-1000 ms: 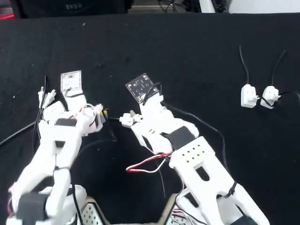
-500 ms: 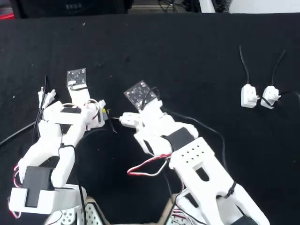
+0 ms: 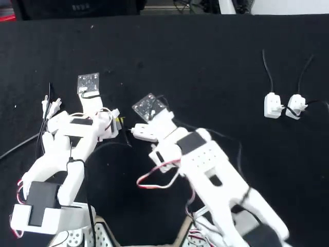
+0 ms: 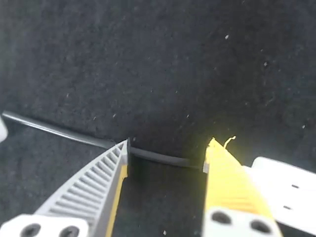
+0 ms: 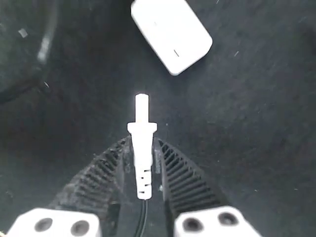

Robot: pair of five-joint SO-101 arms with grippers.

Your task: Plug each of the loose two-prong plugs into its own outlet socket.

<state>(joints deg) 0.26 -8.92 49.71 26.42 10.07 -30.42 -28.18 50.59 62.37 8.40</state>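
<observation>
Right wrist view has the white plug (image 5: 141,127) pinched between both fingers of the right gripper (image 5: 142,147). Its prong end is aimed at a white outlet block (image 5: 172,33) lying a little ahead, not touching. The left gripper (image 4: 169,145) stands wide open astride a black cable (image 4: 59,132), holding nothing, with what looks like a slotted socket (image 4: 289,190) just beside its yellow finger (image 4: 224,173). Close together at the left of the black table (image 3: 205,62), a second plug (image 3: 273,105) and a third plug (image 3: 296,106) lie loose.

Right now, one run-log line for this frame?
left gripper: open, straddling black cable | right gripper: shut on white plug | outlet socket: ahead of plug, apart | plug not yet inserted
</observation>
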